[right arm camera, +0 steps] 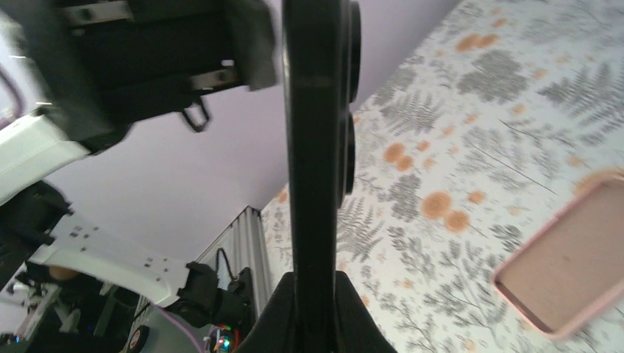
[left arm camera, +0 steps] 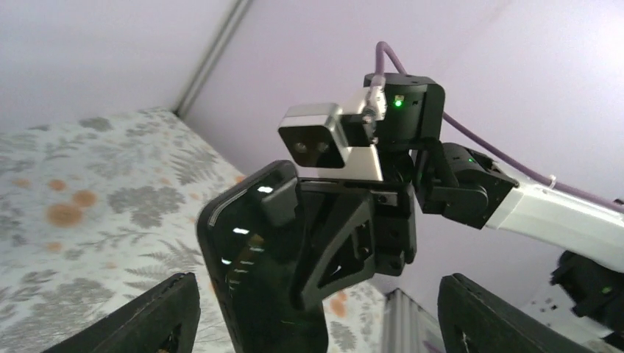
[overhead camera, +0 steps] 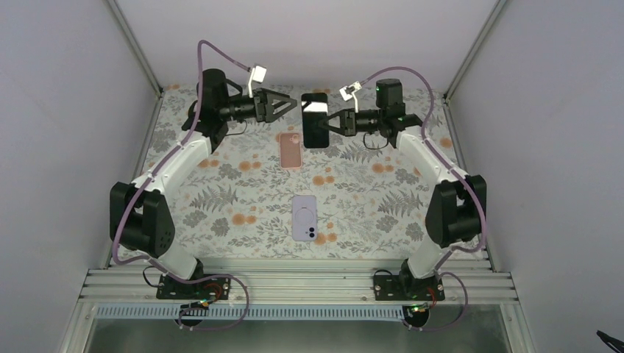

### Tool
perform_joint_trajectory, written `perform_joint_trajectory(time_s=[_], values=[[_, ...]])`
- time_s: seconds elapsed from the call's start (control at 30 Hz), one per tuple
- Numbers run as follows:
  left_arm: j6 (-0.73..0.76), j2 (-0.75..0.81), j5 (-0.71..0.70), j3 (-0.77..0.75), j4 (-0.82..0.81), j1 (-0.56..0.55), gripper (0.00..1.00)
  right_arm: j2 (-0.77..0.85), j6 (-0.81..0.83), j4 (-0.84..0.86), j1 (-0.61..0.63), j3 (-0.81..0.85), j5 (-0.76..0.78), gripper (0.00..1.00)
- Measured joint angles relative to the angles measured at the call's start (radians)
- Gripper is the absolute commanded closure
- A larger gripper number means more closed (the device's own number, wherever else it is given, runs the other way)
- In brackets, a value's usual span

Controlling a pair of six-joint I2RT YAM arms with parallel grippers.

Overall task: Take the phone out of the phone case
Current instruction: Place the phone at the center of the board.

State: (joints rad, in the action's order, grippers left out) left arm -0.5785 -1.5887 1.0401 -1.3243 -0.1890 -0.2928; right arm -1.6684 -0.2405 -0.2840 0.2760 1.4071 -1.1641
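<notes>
Right claw (overhead camera: 329, 123) holds black phone (overhead camera: 316, 120) aloft; left claw (overhead camera: 293, 105) near; pink case (overhead camera: 290, 149) below.

No writing, brand, number or sign can be read anywhere; the black phone (overhead camera: 316, 120), the pink case (overhead camera: 290, 149) and the near lilac phone (overhead camera: 305, 218) show none

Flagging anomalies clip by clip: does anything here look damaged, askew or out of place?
Nothing stands out. The right gripper holds the black phone clear of the table, the empty pink case lies flat on it, and a purple phone lies flat nearer the arms.
</notes>
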Motion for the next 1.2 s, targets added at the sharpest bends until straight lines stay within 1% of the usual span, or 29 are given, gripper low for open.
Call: perform_joint_trajectory(time_s=[0.1,0.3,0.47,0.77,0.93,1.2], values=[[0.029,0.0,-0.043,-0.004,0.045,0.012,0.0,-0.067,0.005,-0.012,-0.037,0.0,0.023,0.96],[0.063,-0.01,-0.092,-0.005,0.111,0.015,0.0,-0.25,0.021,-0.068,-0.077,0.01,0.088,0.96],[0.072,-0.01,-0.107,-0.005,0.125,0.015,0.0,-0.361,0.023,-0.092,-0.088,0.021,0.122,0.96],[0.074,-0.022,-0.115,-0.014,0.136,0.016,0.0,-0.531,0.0,-0.097,-0.091,0.127,0.126,0.96],[0.074,-0.027,-0.116,-0.014,0.141,0.016,0.0,-0.6,-0.023,-0.097,-0.097,0.167,0.117,0.96],[0.066,-0.061,-0.115,-0.015,0.134,0.016,0.0,-0.66,-0.072,-0.092,-0.101,0.197,0.075,0.96]])
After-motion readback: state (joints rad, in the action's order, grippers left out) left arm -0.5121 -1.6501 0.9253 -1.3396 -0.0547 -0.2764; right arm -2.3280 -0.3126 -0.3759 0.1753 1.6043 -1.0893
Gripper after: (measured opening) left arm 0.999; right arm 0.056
